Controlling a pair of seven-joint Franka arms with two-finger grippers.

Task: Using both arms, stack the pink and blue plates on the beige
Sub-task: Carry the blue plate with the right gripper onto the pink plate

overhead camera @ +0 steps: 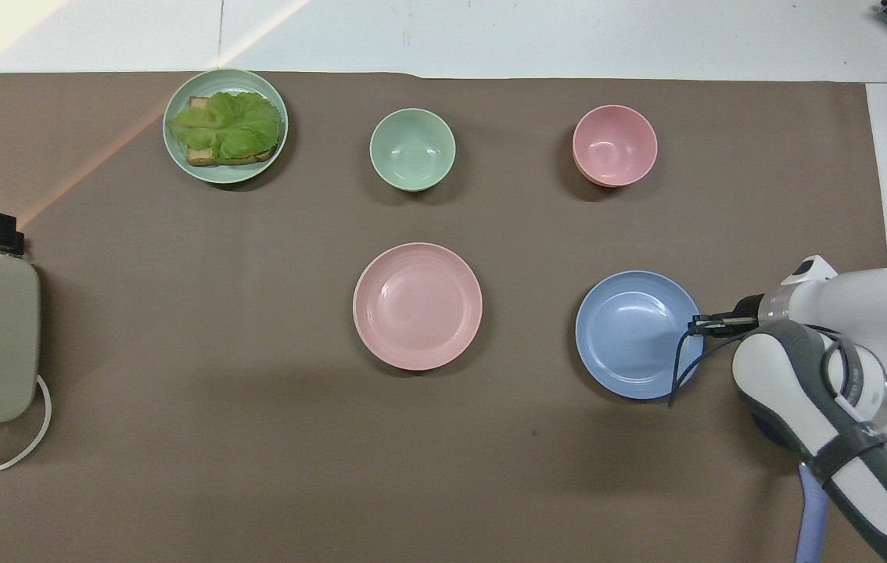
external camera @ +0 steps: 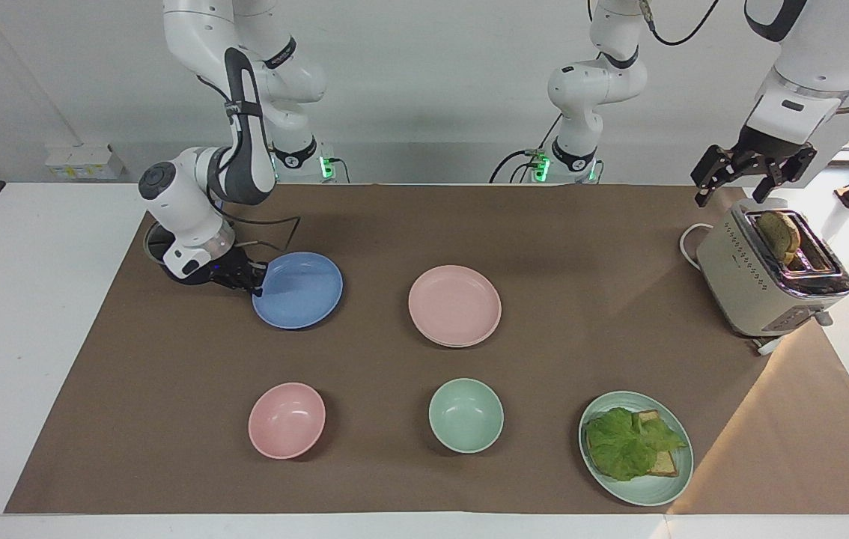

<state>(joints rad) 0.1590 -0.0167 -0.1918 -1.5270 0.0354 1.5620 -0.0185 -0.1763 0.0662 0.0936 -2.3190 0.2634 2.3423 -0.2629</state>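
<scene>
Right tool (external camera: pixel 254 283) clamped on the blue plate (external camera: pixel 297 290) rim at the right arm's end of the table, apparently to lift it onto the pink plate (external camera: pixel 454 305) mid-table, beige edge just visible beneath it, left tool (external camera: pixel 752 174) waits apart over the toaster (external camera: pixel 769 277).

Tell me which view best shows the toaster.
The facing view: the whole toaster shows there, with its slots, a slice of bread standing up out of one, and its front lever. The overhead view catches only one side of it, cut off at the frame's edge.
</scene>
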